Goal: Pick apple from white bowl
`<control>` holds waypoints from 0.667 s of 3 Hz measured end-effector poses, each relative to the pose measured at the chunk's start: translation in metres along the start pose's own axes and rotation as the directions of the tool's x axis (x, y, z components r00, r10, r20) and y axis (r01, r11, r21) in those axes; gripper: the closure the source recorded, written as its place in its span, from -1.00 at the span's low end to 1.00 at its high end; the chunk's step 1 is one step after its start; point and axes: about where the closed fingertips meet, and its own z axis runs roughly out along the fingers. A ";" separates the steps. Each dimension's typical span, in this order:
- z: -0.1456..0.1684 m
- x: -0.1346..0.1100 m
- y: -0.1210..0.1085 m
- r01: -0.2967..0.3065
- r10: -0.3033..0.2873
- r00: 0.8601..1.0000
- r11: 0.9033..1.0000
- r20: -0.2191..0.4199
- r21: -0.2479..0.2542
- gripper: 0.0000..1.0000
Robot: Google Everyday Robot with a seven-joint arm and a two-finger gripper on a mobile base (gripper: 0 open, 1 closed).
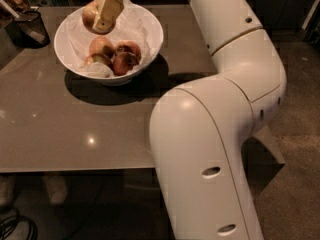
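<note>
My gripper (102, 15) is shut on the apple (92, 17), a round yellow-gold fruit with a reddish blush. It holds the apple in the air above the back part of the white bowl (150, 43). The bowl stands on the far left of the table and is lined with crumpled white paper. Four smaller, redder apples (115, 54) lie at its bottom. One cream-coloured finger (107, 11) covers the front of the held apple.
The grey-brown table (75, 129) has its front edge near the lower left. A small dark mesh cup (31, 26) stands at the table's far left corner. My large white arm fills the right half of the view.
</note>
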 end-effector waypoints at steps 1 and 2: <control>-0.011 -0.017 0.006 0.030 -0.030 0.999 1.000 0.011 0.007 1.00; -0.028 -0.032 0.020 0.042 -0.043 0.997 0.999 0.066 0.010 1.00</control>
